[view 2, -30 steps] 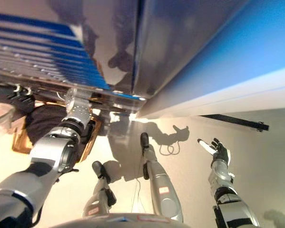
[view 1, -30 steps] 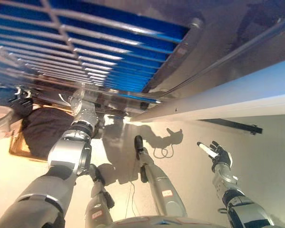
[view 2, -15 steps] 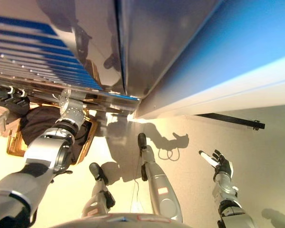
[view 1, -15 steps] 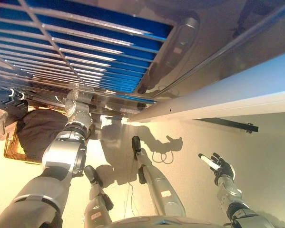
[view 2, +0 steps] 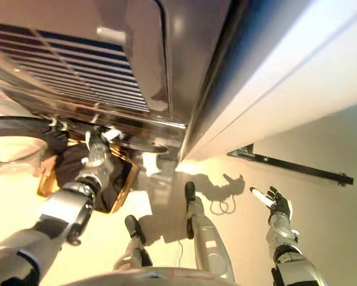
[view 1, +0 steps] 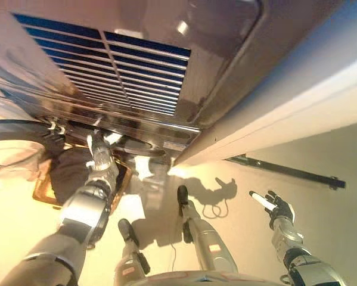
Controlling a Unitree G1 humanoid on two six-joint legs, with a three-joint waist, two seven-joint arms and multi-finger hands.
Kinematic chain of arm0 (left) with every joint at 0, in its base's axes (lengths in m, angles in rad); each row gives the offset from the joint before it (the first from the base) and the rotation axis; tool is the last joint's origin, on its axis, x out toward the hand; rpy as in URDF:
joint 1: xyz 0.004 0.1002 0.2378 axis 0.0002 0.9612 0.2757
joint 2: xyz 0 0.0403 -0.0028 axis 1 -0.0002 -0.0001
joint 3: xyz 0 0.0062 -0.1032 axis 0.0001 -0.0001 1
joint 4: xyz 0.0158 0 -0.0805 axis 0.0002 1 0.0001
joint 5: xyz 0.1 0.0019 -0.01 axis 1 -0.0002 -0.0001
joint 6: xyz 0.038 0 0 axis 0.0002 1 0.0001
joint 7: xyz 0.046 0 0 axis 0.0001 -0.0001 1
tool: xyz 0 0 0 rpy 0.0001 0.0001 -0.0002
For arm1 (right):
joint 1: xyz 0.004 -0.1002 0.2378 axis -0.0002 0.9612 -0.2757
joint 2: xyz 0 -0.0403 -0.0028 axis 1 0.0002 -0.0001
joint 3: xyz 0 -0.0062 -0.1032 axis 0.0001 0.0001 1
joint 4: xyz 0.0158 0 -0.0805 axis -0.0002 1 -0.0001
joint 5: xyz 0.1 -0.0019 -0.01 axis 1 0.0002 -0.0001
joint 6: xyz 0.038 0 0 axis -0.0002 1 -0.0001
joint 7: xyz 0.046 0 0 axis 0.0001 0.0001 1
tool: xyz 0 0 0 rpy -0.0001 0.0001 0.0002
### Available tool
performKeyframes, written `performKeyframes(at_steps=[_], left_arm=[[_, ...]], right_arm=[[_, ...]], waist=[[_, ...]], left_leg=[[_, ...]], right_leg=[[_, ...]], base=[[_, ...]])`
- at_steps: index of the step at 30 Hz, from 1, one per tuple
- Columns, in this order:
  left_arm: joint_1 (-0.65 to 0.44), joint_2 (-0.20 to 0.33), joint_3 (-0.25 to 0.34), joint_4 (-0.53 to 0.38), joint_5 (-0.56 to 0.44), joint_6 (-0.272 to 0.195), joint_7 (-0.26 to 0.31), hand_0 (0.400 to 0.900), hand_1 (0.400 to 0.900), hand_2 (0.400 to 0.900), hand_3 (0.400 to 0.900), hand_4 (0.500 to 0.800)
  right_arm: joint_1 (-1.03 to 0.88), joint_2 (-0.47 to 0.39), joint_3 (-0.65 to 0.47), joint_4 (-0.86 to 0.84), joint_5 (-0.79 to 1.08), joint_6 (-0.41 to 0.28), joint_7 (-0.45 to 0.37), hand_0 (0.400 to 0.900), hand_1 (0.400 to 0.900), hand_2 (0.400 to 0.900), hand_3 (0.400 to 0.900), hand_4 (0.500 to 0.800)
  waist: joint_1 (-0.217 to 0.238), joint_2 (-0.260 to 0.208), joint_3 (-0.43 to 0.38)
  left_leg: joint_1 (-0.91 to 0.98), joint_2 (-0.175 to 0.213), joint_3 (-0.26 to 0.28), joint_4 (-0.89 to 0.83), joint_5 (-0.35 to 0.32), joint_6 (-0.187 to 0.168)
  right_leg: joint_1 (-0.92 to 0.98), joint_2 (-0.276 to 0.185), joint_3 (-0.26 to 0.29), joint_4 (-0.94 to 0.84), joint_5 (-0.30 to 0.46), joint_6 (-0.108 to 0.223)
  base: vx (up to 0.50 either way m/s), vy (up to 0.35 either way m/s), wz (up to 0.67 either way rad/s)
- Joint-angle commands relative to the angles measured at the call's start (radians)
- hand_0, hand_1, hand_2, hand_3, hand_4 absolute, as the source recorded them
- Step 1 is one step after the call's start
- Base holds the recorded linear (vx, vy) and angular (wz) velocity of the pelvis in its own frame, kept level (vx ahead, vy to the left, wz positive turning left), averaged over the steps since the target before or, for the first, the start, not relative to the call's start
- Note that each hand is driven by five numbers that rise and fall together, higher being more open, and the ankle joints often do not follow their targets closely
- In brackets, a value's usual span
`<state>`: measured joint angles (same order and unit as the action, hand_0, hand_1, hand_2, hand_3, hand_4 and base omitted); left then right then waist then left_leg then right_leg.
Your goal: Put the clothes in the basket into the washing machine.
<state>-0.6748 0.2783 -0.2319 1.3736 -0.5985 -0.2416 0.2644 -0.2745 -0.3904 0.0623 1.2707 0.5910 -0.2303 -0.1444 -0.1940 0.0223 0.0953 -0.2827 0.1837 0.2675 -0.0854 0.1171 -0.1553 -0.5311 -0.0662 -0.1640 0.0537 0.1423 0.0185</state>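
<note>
One washing machine (view 1: 184,65), glossy metallic front with a slatted panel, fills the upper part of both views and is cut off at the top and left edges; its door opening cannot be made out. One basket (view 2: 126,185), woven and tan, sits on the floor below the machine's lower edge, partly hidden behind the left forearm and cut by the machine's edge. Clothes (view 2: 71,170): one dark heap inside the basket; number of separate garments cannot be told. Left hand (view 2: 98,138): raised directly above the basket, just under the machine's lower edge, pale fingertips visible; whether it is spread or clutching anything cannot be told. Right hand (view 1: 276,206): well apart from the basket, over bare floor on the far right, fingers spread loosely, holding nothing.
</note>
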Motion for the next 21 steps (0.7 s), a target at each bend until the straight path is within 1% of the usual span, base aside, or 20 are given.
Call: performKeyframes(at_steps=[1,2,3,5,6,9,12,15,16,17,18,20,21], left_arm=[[0.083,0.008,0.02,0.084,0.119,0.0,-0.034,0.9,0.9,0.9,0.9,0.8],[0.124,-0.004,0.018,0.085,0.141,0.007,-0.054,0.9,0.9,0.9,0.9,0.8],[0.158,-0.009,0.013,0.081,0.168,0.012,-0.056,0.9,0.9,0.9,0.9,0.8],[0.228,-0.017,0.021,0.083,0.201,0.022,-0.085,0.9,0.9,0.9,0.9,0.8],[0.23,-0.017,0.021,0.082,0.201,0.022,-0.085,0.9,0.9,0.9,0.9,0.8],[0.353,-0.033,0.03,0.078,0.257,0.019,-0.119,0.9,0.9,0.9,0.9,0.8],[0.431,-0.042,0.034,0.077,0.283,0.016,-0.146,0.9,0.9,0.9,0.9,0.8],[0.498,-0.05,0.05,0.08,0.301,0.017,-0.176,0.9,0.9,0.9,0.9,0.8],[0.518,-0.068,0.04,0.086,0.321,0.017,-0.178,0.9,0.9,0.9,0.9,0.8],[0.537,-0.066,0.063,0.081,0.321,0.021,-0.185,0.9,0.9,0.9,0.9,0.8],[0.559,-0.066,0.073,0.083,0.313,0.021,-0.206,0.9,0.9,0.9,0.9,0.8],[0.592,-0.077,0.068,0.102,0.323,0.027,-0.24,0.9,0.9,0.9,0.9,0.8],[0.597,-0.077,0.064,0.1,0.331,0.028,-0.246,0.9,0.9,0.9,0.9,0.8]], right_arm=[[-0.011,-0.104,-0.054,0.08,-0.026,-0.01,-0.005,0.9,0.9,0.9,0.9,0.8],[-0.014,-0.096,-0.054,0.089,-0.031,-0.008,0.005,0.9,0.9,0.9,0.9,0.8],[-0.011,-0.094,-0.057,0.093,-0.029,-0.001,0.011,0.9,0.9,0.9,0.9,0.8],[0.005,-0.081,-0.063,0.094,-0.03,-0.001,0.031,0.9,0.9,0.9,0.9,0.8],[0.006,-0.081,-0.063,0.093,-0.03,-0.001,0.032,0.9,0.9,0.9,0.9,0.8],[0.075,-0.042,-0.065,0.088,-0.046,0.0,0.068,0.9,0.9,0.9,0.9,0.8],[0.128,0.003,-0.04,0.087,-0.079,0.003,0.098,0.9,0.9,0.9,0.9,0.8],[0.18,0.033,-0.024,0.095,-0.121,0.006,0.116,0.9,0.9,0.9,0.9,0.8],[0.168,0.05,-0.015,0.13,-0.143,0.016,0.108,0.9,0.9,0.9,0.9,0.8],[0.218,0.047,-0.017,0.133,-0.166,0.018,0.148,0.9,0.9,0.9,0.9,0.8],[0.252,0.04,-0.027,0.12,-0.18,0.014,0.16,0.9,0.9,0.9,0.9,0.8],[0.278,0.038,-0.025,0.119,-0.215,0.013,0.171,0.9,0.9,0.9,0.9,0.8],[0.283,0.042,-0.022,0.124,-0.217,0.015,0.175,0.9,0.9,0.9,0.9,0.8]], waist=[[0.001,0.007,-0.051],[0.01,0.008,-0.059],[0.018,0.009,-0.071],[0.035,0.01,-0.091],[0.034,0.01,-0.091],[0.063,0.008,-0.131],[0.086,0.005,-0.16],[0.099,0.004,-0.182],[0.113,0.006,-0.19],[0.109,0.009,-0.189],[0.104,0.01,-0.194],[0.101,0.01,-0.201],[0.103,0.008,-0.203]], left_leg=[[-0.02,0.01,-0.044,0.014,0.04,0.004],[-0.012,0.006,-0.051,0.011,0.04,0.005],[-0.003,0.004,-0.056,0.01,0.041,0.007],[0.018,0.003,-0.063,0.007,0.042,0.007],[0.019,0.003,-0.064,0.006,0.042,0.007],[0.058,-0.005,-0.078,0.002,0.043,0.013],[0.079,-0.011,-0.086,0.0,0.052,0.017],[0.113,-0.019,-0.1,-0.002,0.046,0.022],[0.123,-0.022,-0.105,-0.002,0.042,0.026],[0.144,-0.026,-0.106,-0.002,0.033,0.029],[0.149,-0.03,-0.106,-0.002,0.028,0.033],[0.174,-0.039,-0.102,-0.002,0.014,0.039],[0.185,-0.043,-0.103,-0.002,0.01,0.041]], right_leg=[[0.095,0.015,-0.017,0.018,-0.073,0.033],[0.112,0.012,-0.021,0.014,-0.073,0.035],[0.127,0.009,-0.024,0.008,-0.074,0.037],[0.162,-0.003,-0.034,-0.003,-0.075,0.04],[0.164,-0.003,-0.034,-0.004,-0.074,0.04],[0.229,-0.017,-0.054,-0.034,-0.072,0.052],[0.273,-0.028,-0.067,-0.053,-0.072,0.06],[0.324,-0.039,-0.085,-0.066,-0.078,0.069],[0.342,-0.046,-0.093,-0.063,-0.082,0.072],[0.363,-0.05,-0.093,-0.06,-0.087,0.075],[0.367,-0.055,-0.094,-0.057,-0.088,0.077],[0.39,-0.062,-0.093,-0.053,-0.093,0.083],[0.403,-0.065,-0.095,-0.053,-0.094,0.085]], base=[[0.03,0.023,0.28],[0.05,0.011,0.26],[0.05,-0.006,0.25],[0.04,-0.003,0.21],[0.02,0.002,0.16],[0.04,-0.003,0.22],[0.02,-0.002,0.23],[0.02,0.002,0.25],[0.05,0.028,0.18],[0.04,0.038,0.1],[0.03,0.048,-0.03],[0.04,0.046,-0.01],[0.0,0.0,0.0]])
